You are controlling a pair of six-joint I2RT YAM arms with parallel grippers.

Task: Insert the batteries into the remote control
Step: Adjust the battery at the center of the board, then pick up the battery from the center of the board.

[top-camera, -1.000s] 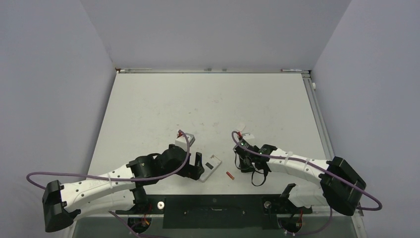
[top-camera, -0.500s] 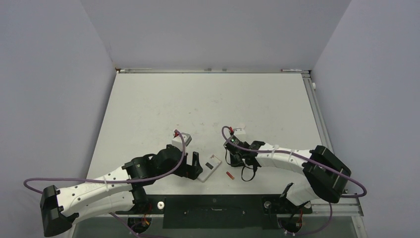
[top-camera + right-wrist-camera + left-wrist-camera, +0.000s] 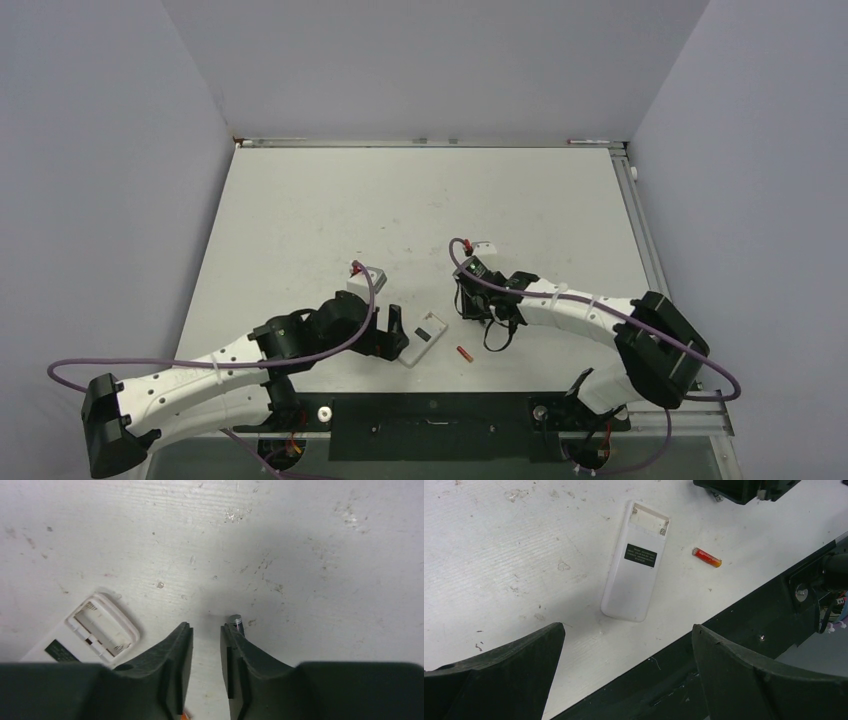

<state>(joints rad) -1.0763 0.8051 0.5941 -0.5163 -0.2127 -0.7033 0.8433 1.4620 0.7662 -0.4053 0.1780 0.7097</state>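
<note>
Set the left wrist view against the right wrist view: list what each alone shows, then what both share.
Left wrist only: the whole remote control, its dark label, the red battery in full, and the wide-open left gripper. Right wrist only: the slightly parted fingers of the right gripper and a small grey-tipped object beside one finger, too hidden to identify. Both: the remote's open, empty battery compartment and the scuffed table.

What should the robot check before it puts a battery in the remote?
1. Remote lies back side up: ok.
2. Battery slot uncovered and empty: ok.
3. Red battery loose on the table beside the remote: ok.
4. Left gripper open wide: ok.
5. Right gripper holding a battery: not ok, its narrow gap is empty.
6. Second battery found: cannot tell, only a grey tip shows by one finger.
</note>
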